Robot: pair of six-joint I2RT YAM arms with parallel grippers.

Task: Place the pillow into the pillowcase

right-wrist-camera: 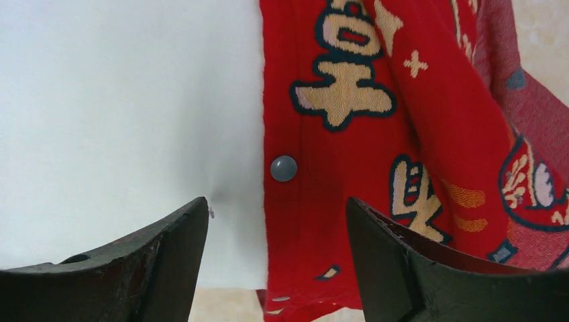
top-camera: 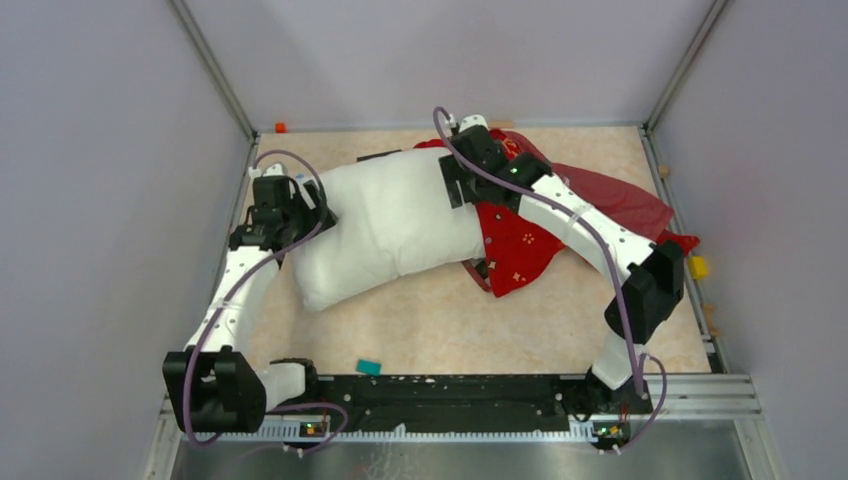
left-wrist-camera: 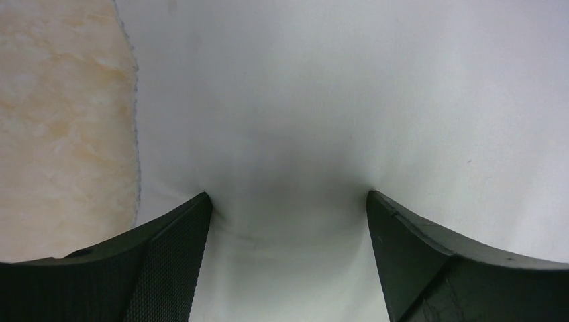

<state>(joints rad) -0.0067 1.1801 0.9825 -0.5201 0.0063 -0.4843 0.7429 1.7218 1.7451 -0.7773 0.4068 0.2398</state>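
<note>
- The left gripper (top-camera: 300, 205) sits by the left edge of the worktop, against the pillow's outer end. In the left wrist view its jaws are spread wide and pressed into the white fabric, which dimples between them. It grips nothing. I take it as a pusher, placed there to shove the pillow rightward.
- The pillow (top-camera: 400, 225) lies slantwise from near the left edge to the middle of the worktop, somewhat toward the far edge. Most of it is bare, and only its right end has entered the case, so I judge the stuffing barely begun.
- A small teal object (top-camera: 369, 367) lies by the near edge, well apart from the work.
- The right gripper (top-camera: 455, 185) hangs over the middle of the worktop, right where white meets red. Its jaws stand apart: one finger (right-wrist-camera: 134, 261) is above the pillow, the other above the hem beside a grey snap button (right-wrist-camera: 283, 168). It clasps nothing, and it looks lined up to take the hem and draw it leftward.
- The pillowcase (top-camera: 515, 250) lies bunched from the middle toward the far right corner, its mouth facing the pillow and the loose remainder trailing to the right edge. That slack is the room the pillow must fill.
- A yellow block (top-camera: 697, 267) rests at the right edge, just beside the red cloth.
</note>
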